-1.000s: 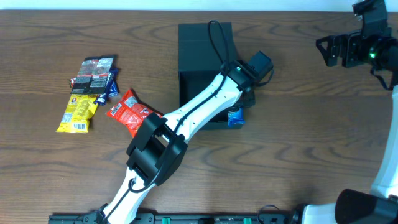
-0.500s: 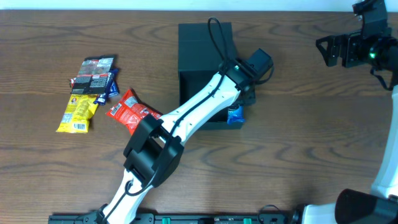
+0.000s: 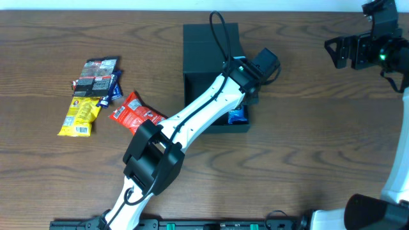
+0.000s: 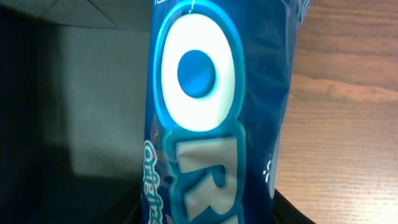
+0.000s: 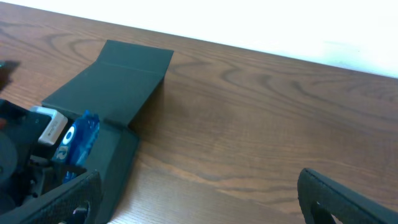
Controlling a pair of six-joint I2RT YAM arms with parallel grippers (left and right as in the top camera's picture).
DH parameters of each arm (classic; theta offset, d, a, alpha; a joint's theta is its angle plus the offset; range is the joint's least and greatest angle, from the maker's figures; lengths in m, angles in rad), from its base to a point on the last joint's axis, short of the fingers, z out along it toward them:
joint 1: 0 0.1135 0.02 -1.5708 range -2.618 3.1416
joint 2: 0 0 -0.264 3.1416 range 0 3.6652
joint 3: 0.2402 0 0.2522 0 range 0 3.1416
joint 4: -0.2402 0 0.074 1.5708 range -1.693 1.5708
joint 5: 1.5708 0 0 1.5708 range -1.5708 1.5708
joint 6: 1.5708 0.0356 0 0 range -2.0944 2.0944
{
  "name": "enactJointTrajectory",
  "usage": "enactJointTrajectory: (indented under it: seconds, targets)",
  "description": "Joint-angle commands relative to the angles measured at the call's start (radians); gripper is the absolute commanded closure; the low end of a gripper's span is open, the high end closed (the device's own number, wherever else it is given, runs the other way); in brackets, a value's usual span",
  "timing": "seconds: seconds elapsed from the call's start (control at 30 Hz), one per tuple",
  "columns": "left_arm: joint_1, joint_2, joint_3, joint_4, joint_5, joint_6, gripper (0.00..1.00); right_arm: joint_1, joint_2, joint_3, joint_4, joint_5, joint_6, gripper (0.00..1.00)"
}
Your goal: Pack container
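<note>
Over the container's (image 3: 195, 84) right edge, left jaws grip a blue packet (image 3: 238, 115); right jaws gape, far off

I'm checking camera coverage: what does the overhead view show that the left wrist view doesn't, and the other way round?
Only overhead: a yellow snack packet, a black snack packet and a red snack packet lying left of the matte black cardboard box. Only left wrist: the white ringed lettering on the blue foil biscuit packet, close up. Both: that blue packet, the box and the brown wooden table.
</note>
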Motion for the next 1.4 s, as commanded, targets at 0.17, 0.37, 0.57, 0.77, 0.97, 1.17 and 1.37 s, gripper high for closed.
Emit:
enactJointTrajectory:
  seconds: [0.17, 0.37, 0.57, 0.77, 0.97, 1.17, 1.37]
  targets:
    - [0.005, -0.031, -0.033, 0.027, -0.035, -0.02, 0.43, -0.008, 0.004, 0.0, -0.003, -0.016, -0.011, 0.01]
    - [0.006, -0.031, -0.033, 0.044, -0.026, -0.013, 0.11, -0.008, 0.004, 0.0, -0.003, -0.015, -0.01, 0.01]
    - [0.015, -0.047, -0.032, 0.041, -0.023, 0.046, 0.23, -0.008, 0.004, 0.0, -0.003, -0.016, -0.01, 0.01]
    - [0.067, -0.046, -0.059, 0.001, -0.033, 0.071, 0.94, -0.008, 0.004, 0.0, -0.003, -0.015, -0.011, 0.01]
    - [0.124, -0.046, -0.27, 0.146, 0.09, 0.079, 0.94, -0.008, 0.004, 0.0, -0.003, -0.015, -0.011, 0.01]
    - [0.135, -0.046, -0.381, 0.315, 0.193, 0.08, 0.94, -0.008, 0.004, 0.0, -0.003, -0.016, -0.011, 0.01]
    - [0.134, -0.043, -0.393, 0.373, 0.277, 0.086, 0.94, -0.008, 0.004, 0.0, -0.003, -0.015, -0.011, 0.01]
